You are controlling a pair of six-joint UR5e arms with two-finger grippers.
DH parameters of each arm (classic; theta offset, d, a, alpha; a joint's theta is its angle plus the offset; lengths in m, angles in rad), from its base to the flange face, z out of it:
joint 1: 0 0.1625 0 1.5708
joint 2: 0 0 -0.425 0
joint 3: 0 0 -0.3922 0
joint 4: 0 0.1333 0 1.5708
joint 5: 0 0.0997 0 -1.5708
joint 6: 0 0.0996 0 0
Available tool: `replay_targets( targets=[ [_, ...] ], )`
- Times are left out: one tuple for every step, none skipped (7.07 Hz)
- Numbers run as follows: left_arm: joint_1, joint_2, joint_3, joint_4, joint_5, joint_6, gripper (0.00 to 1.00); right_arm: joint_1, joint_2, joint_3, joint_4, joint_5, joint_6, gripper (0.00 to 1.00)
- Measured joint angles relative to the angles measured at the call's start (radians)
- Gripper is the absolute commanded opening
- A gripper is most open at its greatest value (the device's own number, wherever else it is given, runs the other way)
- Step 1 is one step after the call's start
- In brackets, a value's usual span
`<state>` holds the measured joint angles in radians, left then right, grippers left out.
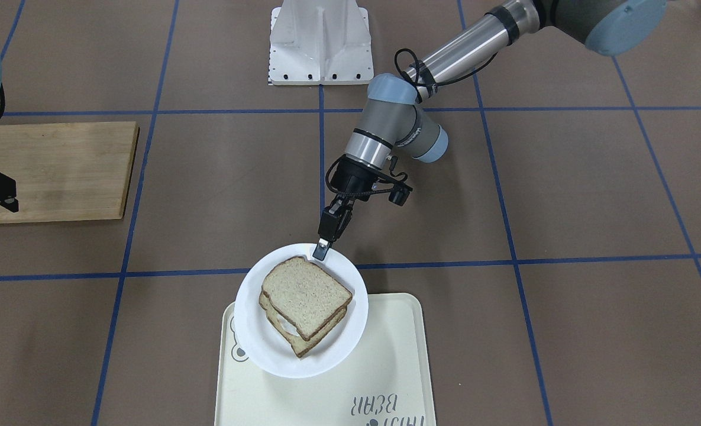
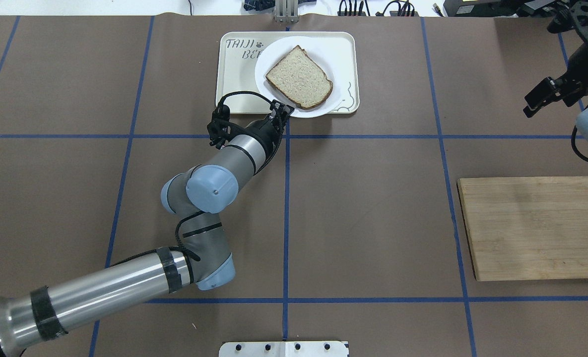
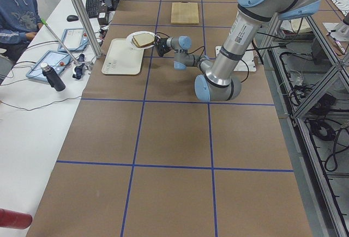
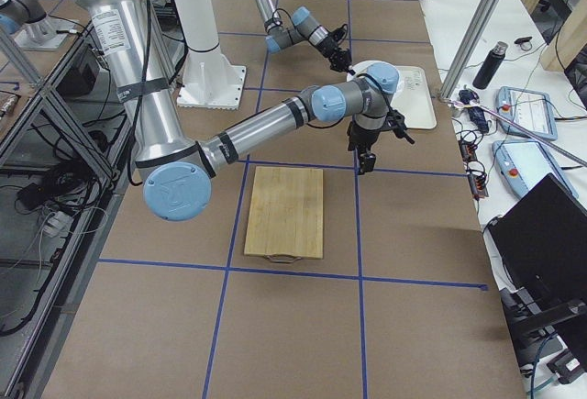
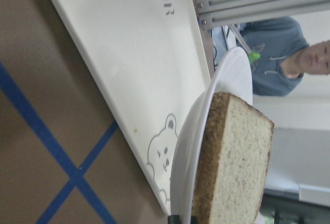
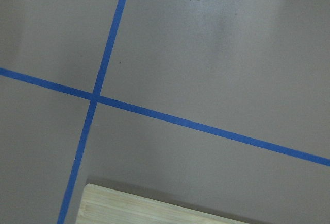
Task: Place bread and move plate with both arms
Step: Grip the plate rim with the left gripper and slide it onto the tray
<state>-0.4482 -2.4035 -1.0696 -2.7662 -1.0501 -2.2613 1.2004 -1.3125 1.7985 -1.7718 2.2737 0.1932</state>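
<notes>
The bread lies on top of a second slice with white egg showing under it, on the round white plate. The plate sits partly over the cream bear tray, and in the left wrist view its rim stands a little above the tray. My left gripper is shut on the plate's rim on the robot's side; it also shows in the overhead view. My right gripper is open and empty, held above the table far from the plate, beyond the wooden board.
A wooden cutting board lies on the robot's right side; its edge shows in the right wrist view. The white robot base stands at the table's robot side. An operator sits beyond the tray's end.
</notes>
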Motion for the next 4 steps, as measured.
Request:
replay_targets(
  targets=[
    [-0.007,-0.039,0.057,0.054,0.054,-0.069,0.0,0.0,-0.018,0.02,0.0,0.002,0.001,1.0],
    [-0.014,-0.087,0.124,0.104,0.084,-0.14,0.0,0.0,-0.025,0.028,0.0,0.006,0.002,1.0],
    [-0.021,-0.133,0.19,0.127,0.097,-0.199,0.0,-0.001,-0.027,0.029,0.0,0.009,0.003,1.0],
    [-0.026,-0.157,0.228,0.136,0.099,-0.24,0.0,-0.001,-0.026,0.027,0.0,0.009,0.003,1.0]
  ],
)
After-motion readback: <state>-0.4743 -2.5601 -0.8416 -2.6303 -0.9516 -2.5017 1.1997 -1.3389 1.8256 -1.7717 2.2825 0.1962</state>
